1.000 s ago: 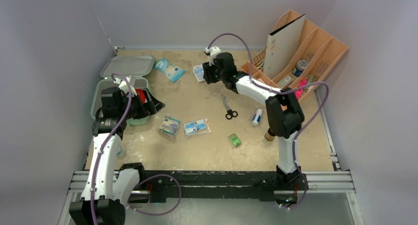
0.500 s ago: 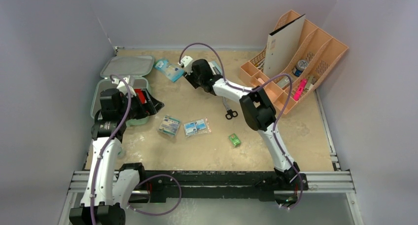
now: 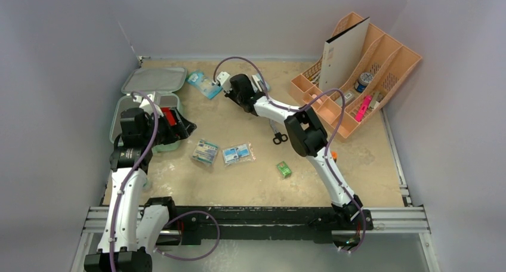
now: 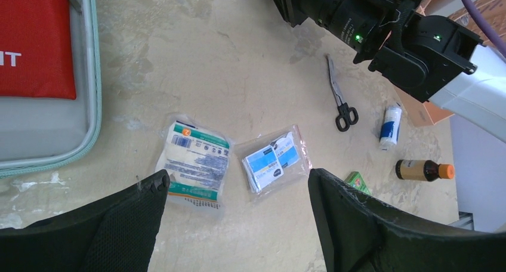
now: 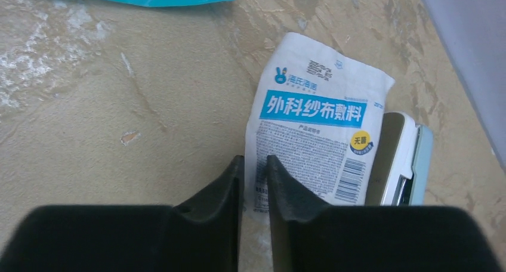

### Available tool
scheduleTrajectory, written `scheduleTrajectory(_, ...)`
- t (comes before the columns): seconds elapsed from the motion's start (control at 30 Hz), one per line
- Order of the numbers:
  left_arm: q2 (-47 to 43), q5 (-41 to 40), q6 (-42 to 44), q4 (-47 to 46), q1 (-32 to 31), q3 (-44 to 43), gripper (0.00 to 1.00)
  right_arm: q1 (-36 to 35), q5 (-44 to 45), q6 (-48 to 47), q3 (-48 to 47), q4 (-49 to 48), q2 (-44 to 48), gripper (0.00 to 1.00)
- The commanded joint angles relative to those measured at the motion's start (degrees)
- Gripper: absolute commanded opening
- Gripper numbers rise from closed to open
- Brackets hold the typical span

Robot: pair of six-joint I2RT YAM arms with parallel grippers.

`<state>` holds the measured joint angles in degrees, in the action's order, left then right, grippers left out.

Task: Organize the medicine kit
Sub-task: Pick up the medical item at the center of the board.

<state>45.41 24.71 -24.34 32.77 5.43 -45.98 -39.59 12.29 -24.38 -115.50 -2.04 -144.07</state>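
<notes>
At table's far left: kit [image 3: 154, 80], lid open, red pouch [image 4: 36, 39] inside. Left gripper [image 4: 237, 178] just beside it, fingers spread wide. Right gripper [image 5: 255, 160], far centre, pinching gauze packet [image 5: 316, 147] edge.

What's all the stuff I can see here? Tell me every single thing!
medicine kit: 1, mint green, open, left
first aid pouch: 1, red, inside the kit
gauze packet: 1, white-blue, far middle
flat packet: 1, light blue, beside kit lid
sealed packets: 2, clear, blue-printed, middle
scissors: 1, black-handled, middle
small tube: 1, white-blue, beside scissors
bottle: 1, brown, orange cap, right
small box: 1, green, near middle
desk organizer: 1, peach, far right
left gripper: 1, black, open, near the kit
right gripper: 1, black, shut on gauze packet
</notes>
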Motion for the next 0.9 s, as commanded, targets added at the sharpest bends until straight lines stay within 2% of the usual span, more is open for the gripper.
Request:
scheduleTrajectory(0.0,-0.53,-1.52,0.33,-0.20,-0.33,-0.35,0.84,-0.64,0.34,-1.81,-0.91,0.13,2.15,0.16)
scheduleTrajectory(0.1,-0.24,-2.27,-0.20,-0.09,-0.33,-0.60,0.83,-1.17,-2.49,-1.48,3.34,-2.44,5.37,0.02)
scheduleTrajectory(0.13,-0.28,-2.62,-0.33,-0.07,-0.33,-0.62,0.82,-1.35,-3.28,-1.21,4.68,-3.16,6.65,0.00)
scheduleTrajectory(0.3,-0.32,-3.70,-0.73,0.13,-0.33,-0.99,0.80,-2.13,-7.98,1.76,13.69,-7.89,13.35,0.00)
scheduleTrajectory(0.6,-0.28,-5.30,-2.25,-0.32,-0.33,-0.88,0.77,-5.48,-9.95,2.52,28.86,-16.58,27.10,0.00)
scheduleTrajectory(0.73,0.36,-5.32,-7.91,-2.61,-0.33,0.17,0.76,-7.54,-9.92,3.07,35.76,-20.06,34.35,0.00)
scheduleTrajectory(0.87,3.46,-1.47,-14.57,-3.95,-0.33,-1.58,0.76,-10.20,-10.41,2.98,41.53,-22.79,41.05,0.00)
